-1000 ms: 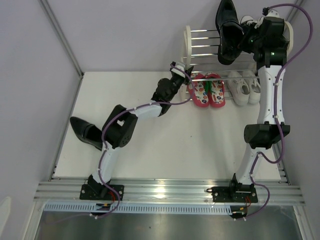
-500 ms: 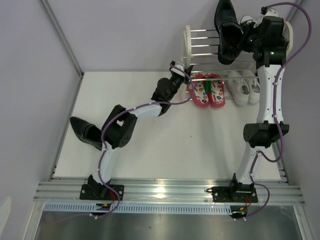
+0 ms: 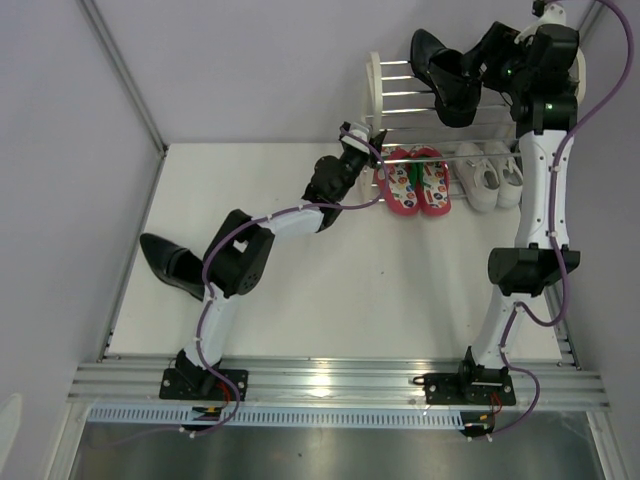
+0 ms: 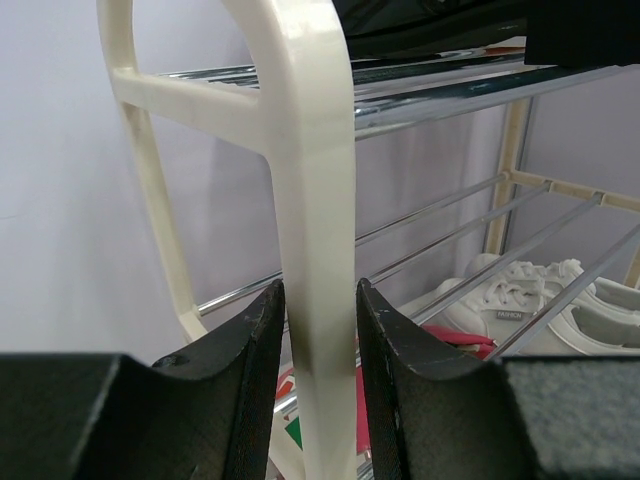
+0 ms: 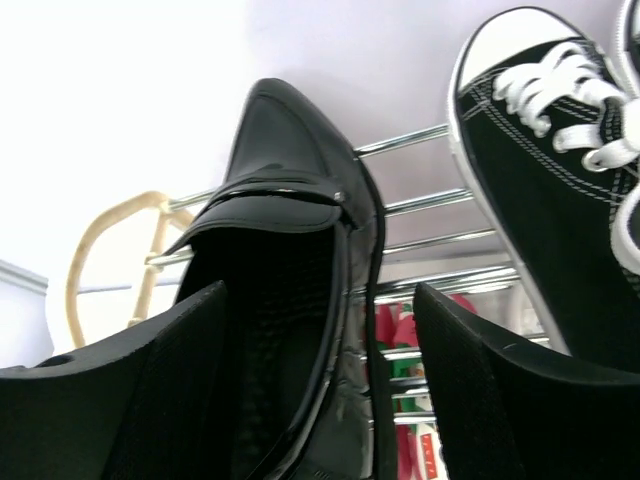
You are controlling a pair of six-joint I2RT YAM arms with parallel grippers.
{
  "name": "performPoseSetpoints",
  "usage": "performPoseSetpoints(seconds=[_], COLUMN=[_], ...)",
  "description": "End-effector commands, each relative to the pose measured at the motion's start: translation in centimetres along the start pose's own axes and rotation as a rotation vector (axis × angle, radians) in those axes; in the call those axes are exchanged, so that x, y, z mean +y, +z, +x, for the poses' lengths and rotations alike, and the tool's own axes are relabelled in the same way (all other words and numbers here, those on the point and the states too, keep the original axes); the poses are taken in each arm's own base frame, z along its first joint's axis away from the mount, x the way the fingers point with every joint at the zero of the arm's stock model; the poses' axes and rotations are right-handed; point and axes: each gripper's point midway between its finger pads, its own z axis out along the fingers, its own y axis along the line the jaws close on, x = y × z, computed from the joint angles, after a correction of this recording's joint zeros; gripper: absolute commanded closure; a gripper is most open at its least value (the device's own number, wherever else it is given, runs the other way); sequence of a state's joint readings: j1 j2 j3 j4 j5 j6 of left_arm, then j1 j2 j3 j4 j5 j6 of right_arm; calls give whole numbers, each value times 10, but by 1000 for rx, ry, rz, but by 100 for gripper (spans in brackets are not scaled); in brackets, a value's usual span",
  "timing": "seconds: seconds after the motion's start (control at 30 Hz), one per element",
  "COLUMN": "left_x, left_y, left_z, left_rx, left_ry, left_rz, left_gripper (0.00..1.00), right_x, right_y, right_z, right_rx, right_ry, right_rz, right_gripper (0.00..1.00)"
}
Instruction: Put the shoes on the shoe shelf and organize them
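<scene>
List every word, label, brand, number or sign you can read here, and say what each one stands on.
No text can be read for certain.
Tongue tag on the white sneaker: small dark print, too blurred to read.
Red flip-flops: colourful pattern only, no legible words.
Black dress shoe: no marking visible.
Black canvas sneaker: no marking visible.

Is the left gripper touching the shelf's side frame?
Touching. In the left wrist view the left gripper clamps the frame, both fingertips against its sides.
</scene>
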State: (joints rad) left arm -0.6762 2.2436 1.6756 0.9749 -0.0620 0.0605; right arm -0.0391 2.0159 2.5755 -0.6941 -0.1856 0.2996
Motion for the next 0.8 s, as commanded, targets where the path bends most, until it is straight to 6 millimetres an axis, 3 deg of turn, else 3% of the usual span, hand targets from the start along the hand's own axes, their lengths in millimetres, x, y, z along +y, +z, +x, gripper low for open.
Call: performPoseSetpoints(seconds=[0.0,0.07,0.1,0.13,0.4,0.53,0.7,0.77], left_x=[-5,-4,-4,-5,-11,-16,-24,-28], left_y=[4,5,4,5,3,-4,-13,-15], left_z=[-57,-58,-57,-60,-80,-84,-97,-94], left_rx=[-122,-124,-122,-127,-148,-151,-160,-143], left_ry=[-22,-22,-23,-26,-31,-33,-38,-37], left_rz=[5,4,4,7,33,37,65,81], left_gripper=[62,61,61,61,60,60,54,54], right_x=[33,39,41,40,56,56,24,16], right_y=[-33,-44,-48,-48,-88,-89,-80,-83], right_z=[-38,-44,-43,-39,-47,-23,14,15], right_rx=[-90,-103,-97,-86,-98,-44,53,48], right_ry=[-10,-24,-33,-58,-148,-199,-228,-235], right_rz=[-109,-127,-134,-133,-163,-122,29,70], right_gripper=[19,13,4,1,1,1,1,1])
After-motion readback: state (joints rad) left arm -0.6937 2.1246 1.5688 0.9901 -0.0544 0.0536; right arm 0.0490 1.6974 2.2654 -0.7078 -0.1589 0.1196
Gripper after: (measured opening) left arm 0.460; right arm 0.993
